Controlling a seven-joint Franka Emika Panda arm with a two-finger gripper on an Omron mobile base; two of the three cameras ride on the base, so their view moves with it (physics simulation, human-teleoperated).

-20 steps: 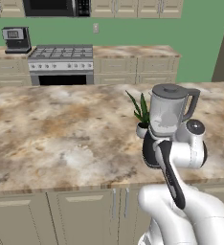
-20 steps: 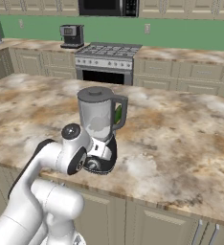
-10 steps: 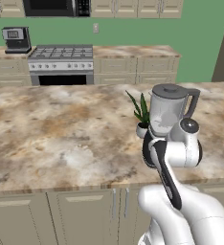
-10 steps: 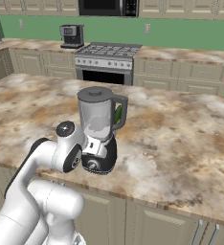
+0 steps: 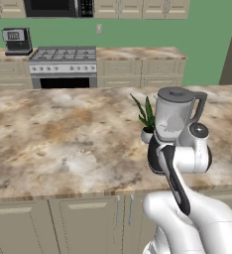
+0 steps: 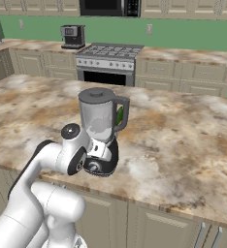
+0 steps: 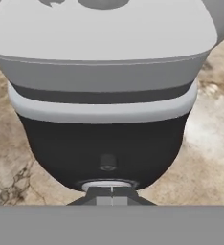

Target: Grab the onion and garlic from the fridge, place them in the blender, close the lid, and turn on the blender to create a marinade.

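Because the lid (image 6: 97,93) already caps the blender (image 6: 100,130), your gripper (image 7: 112,197), fingers pressed together, noses against the base's knob (image 7: 107,185) to switch it on.

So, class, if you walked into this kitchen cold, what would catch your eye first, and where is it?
First the blender, lid on, near the front edge of the marbled island counter. Then the white arm bent low before it, its shut gripper at the knob on the black base. Behind the jar, a small green plant.
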